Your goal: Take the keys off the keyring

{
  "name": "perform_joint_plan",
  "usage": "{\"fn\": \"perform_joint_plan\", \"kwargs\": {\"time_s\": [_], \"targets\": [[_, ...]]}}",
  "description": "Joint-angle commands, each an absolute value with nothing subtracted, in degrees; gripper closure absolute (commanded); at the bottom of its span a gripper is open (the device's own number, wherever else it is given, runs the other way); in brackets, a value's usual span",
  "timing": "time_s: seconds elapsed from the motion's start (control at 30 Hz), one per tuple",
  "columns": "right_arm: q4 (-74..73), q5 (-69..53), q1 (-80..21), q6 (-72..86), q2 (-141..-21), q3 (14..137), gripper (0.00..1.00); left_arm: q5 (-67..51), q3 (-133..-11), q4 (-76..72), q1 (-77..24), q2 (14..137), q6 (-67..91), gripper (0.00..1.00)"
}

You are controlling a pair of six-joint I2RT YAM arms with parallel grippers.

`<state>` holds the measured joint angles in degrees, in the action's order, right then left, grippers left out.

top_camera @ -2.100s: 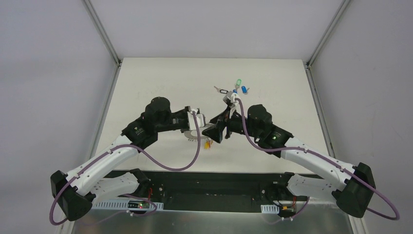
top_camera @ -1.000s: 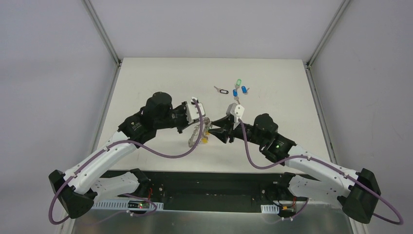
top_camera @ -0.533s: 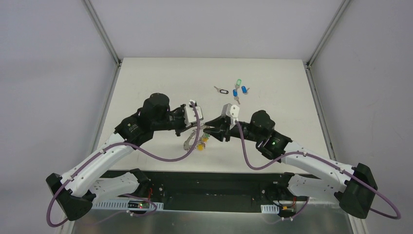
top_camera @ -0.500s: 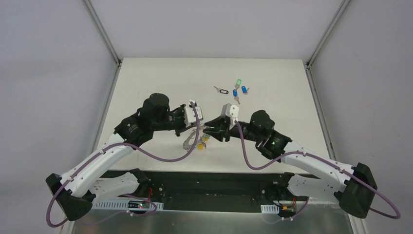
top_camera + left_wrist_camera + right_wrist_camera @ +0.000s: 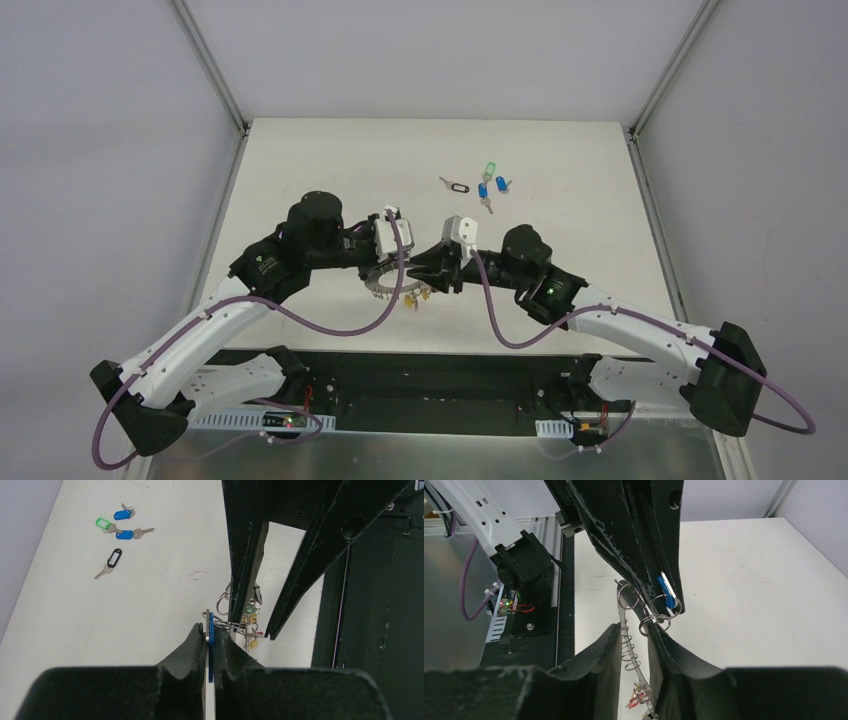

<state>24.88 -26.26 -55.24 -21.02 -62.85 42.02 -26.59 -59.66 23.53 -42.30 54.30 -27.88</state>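
My left gripper point(image 5: 210, 630) is shut on the rim of the grey keyring point(image 5: 207, 617), with a blue tag point(image 5: 211, 630) pinched against it. The ring hangs above the table. Keys with yellow, red and green tags point(image 5: 413, 297) dangle from it on small split rings. My right gripper point(image 5: 633, 628) straddles the keyring's edge point(image 5: 628, 642); a gap shows on both sides of the metal. A split ring point(image 5: 649, 625) rests by its right fingertip. Both grippers meet tip to tip point(image 5: 420, 272).
Loose keys lie on the far part of the white table point(image 5: 560, 150): one with a black tag point(image 5: 458, 186), one green point(image 5: 490, 168) and two blue point(image 5: 483, 190). Black mounting rail point(image 5: 440, 370) runs along the near edge. Frame posts stand at the back corners.
Both arms have shifted left with the keyring, which has turned flatter. The right jaws have narrowed around the ring's edge. The left grip is unchanged.
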Motion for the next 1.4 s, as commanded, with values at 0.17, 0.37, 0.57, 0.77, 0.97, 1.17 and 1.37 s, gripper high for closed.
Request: {"fn": "perform_joint_plan", "kwargs": {"time_s": [0.17,0.37,0.57,0.77,0.97,1.17,1.37], "targets": [[32.21,-24.82,-56.47,-20.29,-64.25,45.43,0.76,-29.0,-63.11,21.18,-42.31,53.08,-27.66,1.0],[30.32,-20.76,-56.77,-17.09,-64.15,45.99,1.0,-28.45,-62.69,21.19,-42.43,52.4,-28.83,1.0],[27.1,-15.24,-56.77,-3.2,-62.43,47.38,1.0,-28.18,-60.92,21.16,-42.43,51.41,-33.31,1.0],[24.88,-5.43,-56.68,17.98,-61.67,47.94,1.0,-29.07,-59.94,21.18,-42.45,51.44,-36.94,1.0],[26.98,-5.25,-56.52,30.43,-63.7,48.06,1.0,-31.06,-59.36,21.09,-42.85,52.93,-38.62,1.0],[24.25,-4.93,-56.41,21.69,-59.79,46.33,0.73,-30.77,-58.85,21.1,-42.85,52.22,-39.11,1.0],[20.71,-2.12,-55.89,-5.83,-51.69,41.03,0.64,-36.21,-57.24,21.09,-42.87,50.47,-42.82,1.0]]}}
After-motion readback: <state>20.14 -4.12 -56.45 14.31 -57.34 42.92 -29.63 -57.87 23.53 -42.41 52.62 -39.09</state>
